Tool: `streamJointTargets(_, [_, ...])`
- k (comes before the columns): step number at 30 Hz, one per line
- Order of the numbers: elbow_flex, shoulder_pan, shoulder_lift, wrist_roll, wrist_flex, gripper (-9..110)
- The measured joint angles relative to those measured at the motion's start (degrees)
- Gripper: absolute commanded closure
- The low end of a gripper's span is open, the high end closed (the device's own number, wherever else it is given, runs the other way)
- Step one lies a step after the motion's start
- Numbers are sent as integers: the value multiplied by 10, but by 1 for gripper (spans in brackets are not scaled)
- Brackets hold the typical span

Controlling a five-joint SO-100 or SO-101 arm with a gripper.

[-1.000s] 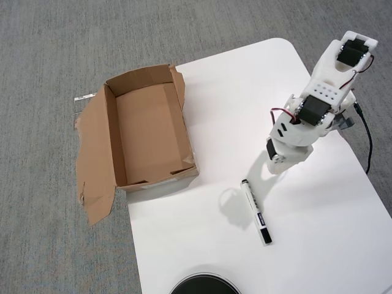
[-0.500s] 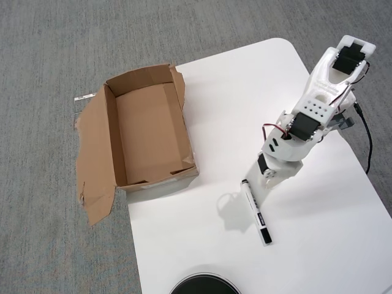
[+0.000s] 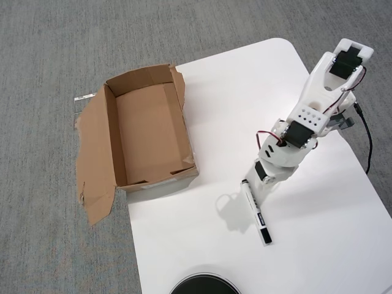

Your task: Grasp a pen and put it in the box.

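The pen lies on the white table, white barrel with dark print, black cap toward the near edge. Its small tip end sits right beside my gripper, which points down over the pen's far end. The wrist hides the fingertips, so I cannot tell whether the jaws are open or touch the pen. The brown cardboard box stands empty at the table's left edge, well left of the gripper, with torn flaps spread out over the carpet.
A round black object pokes in at the bottom edge. A black cable runs by the arm's base at the right. Grey carpet surrounds the table, whose left edge lies under the box.
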Motion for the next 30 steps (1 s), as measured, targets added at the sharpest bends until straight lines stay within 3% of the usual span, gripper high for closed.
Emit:
streamJointTargets(6, [0,0,-13,-27,-12,82])
streamJointTargets(30, [-4,-2,-156,-32,-76,82])
